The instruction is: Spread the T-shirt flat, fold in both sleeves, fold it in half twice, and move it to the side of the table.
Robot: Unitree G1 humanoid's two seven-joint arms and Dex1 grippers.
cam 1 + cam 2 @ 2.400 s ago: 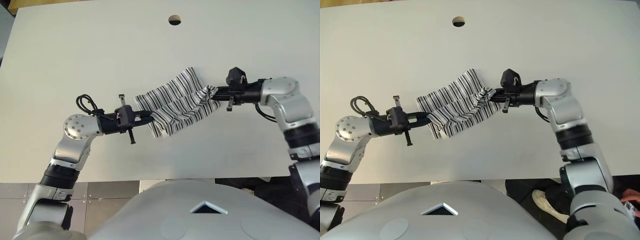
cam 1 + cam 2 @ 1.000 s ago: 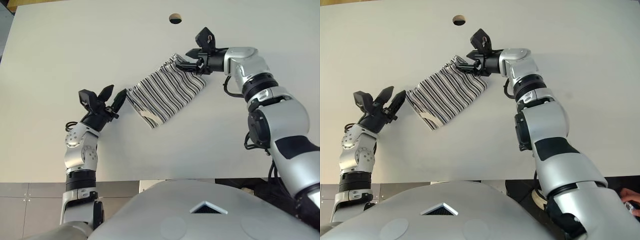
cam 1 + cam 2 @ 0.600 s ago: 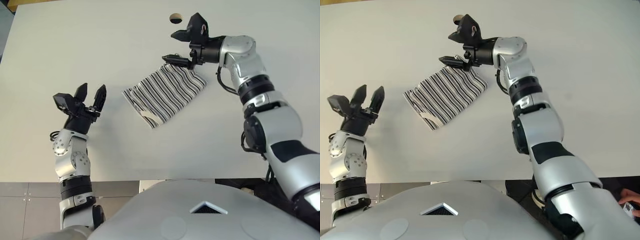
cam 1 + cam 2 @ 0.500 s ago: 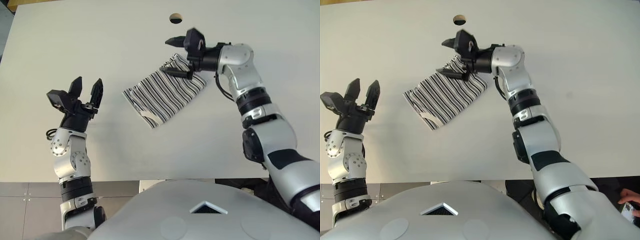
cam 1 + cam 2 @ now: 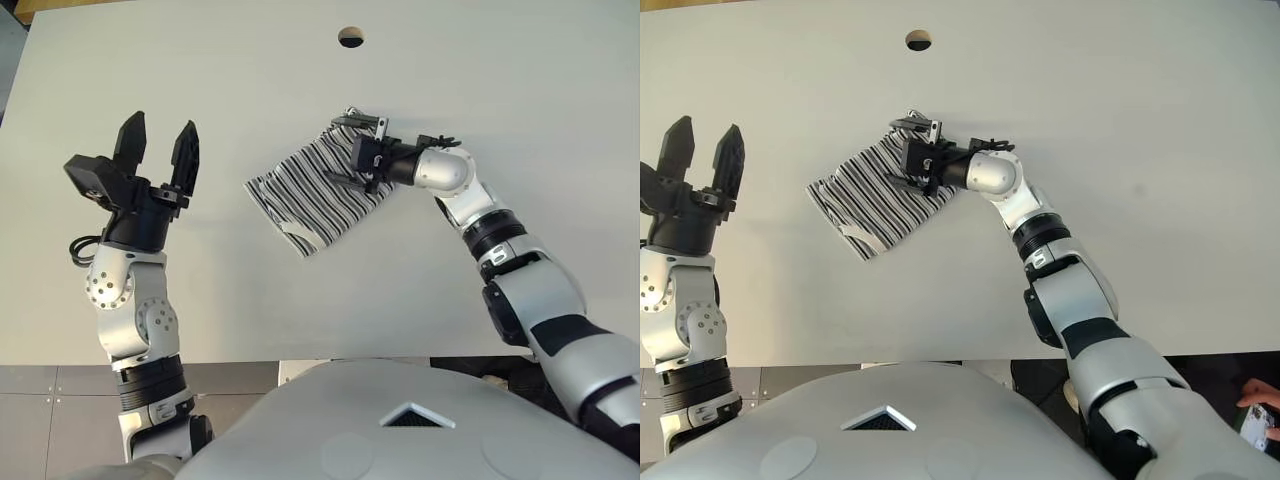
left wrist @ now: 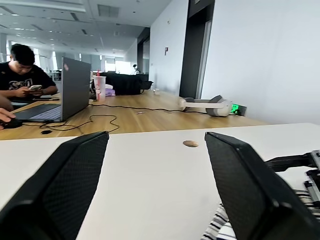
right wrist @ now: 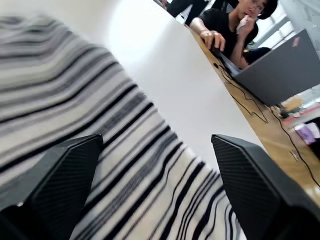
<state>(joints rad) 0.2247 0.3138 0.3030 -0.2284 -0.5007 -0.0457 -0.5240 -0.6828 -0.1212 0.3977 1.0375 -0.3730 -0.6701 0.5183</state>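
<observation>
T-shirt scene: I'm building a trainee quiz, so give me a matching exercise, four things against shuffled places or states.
1 T-shirt
2 left gripper
3 right gripper
4 hole

A open, above the T-shirt
B near the far edge of the table
C folded, lying flat
D open, raised, apart from the T-shirt

Pairs: 1-C, 2-D, 3-A, 4-B

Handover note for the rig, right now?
Left gripper: open, empty, raised off the table on the left.
Right gripper: open, low over the far right end of the shirt, not clamped on it.
Shirt: compact striped rectangle lying flat, about mid-table.
Done: folding looks complete.
Left: grip the shirt and move it to the table's side.
</observation>
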